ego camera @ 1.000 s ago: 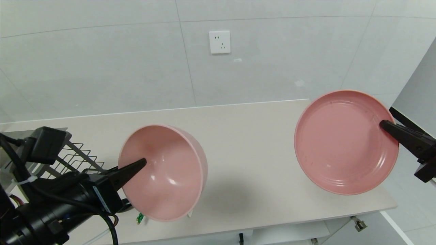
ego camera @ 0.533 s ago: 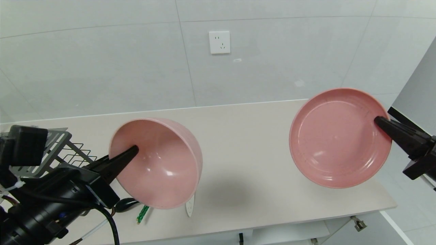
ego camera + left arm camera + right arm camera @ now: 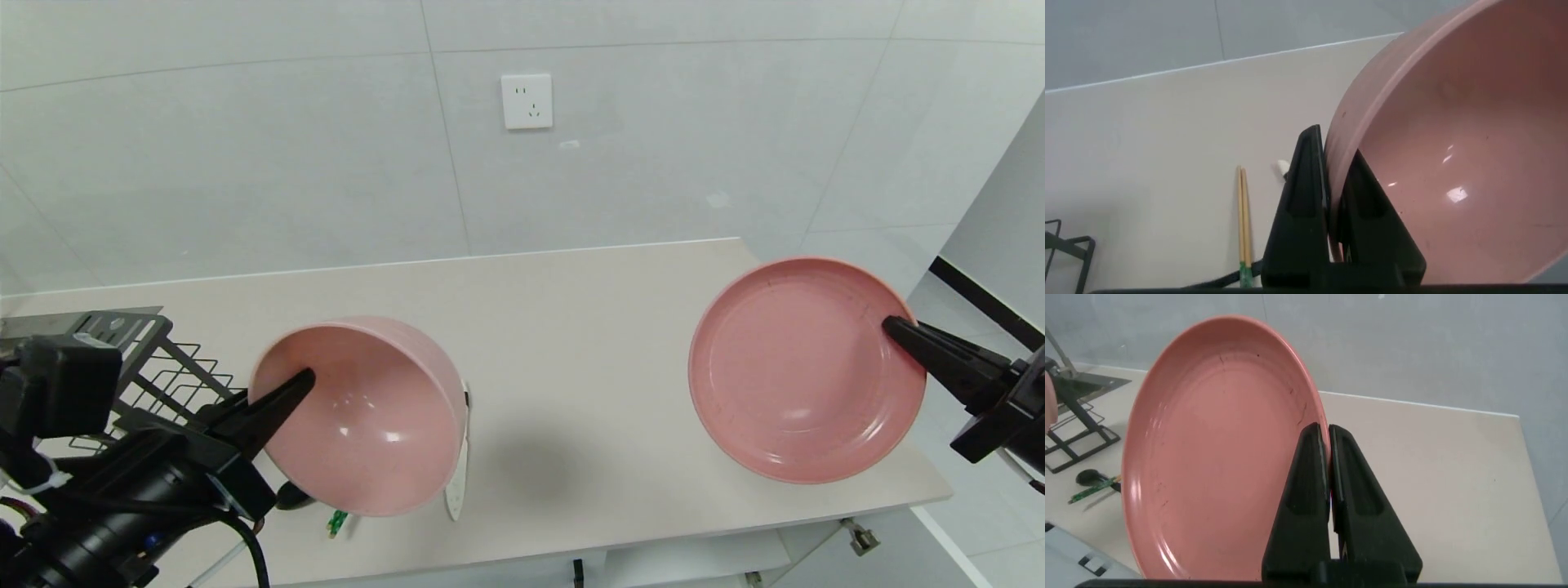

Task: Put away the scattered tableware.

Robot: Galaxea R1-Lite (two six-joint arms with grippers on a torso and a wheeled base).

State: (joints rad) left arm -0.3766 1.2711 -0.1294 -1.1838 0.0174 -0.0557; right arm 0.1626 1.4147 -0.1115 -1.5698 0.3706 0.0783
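Your left gripper [image 3: 304, 378] is clamping the rim of the pink bowl [image 3: 375, 425], tilted above the counter [image 3: 571, 327]; the wire rack [image 3: 139, 322] is sitting just to its left, nearer this arm. Your right gripper [image 3: 891, 325] is pinching the plate [image 3: 800, 367] at the counter's right end, well apart from it

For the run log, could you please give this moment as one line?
left gripper: shut on pink bowl rim | right gripper: shut on pink plate rim | both held tilted above table
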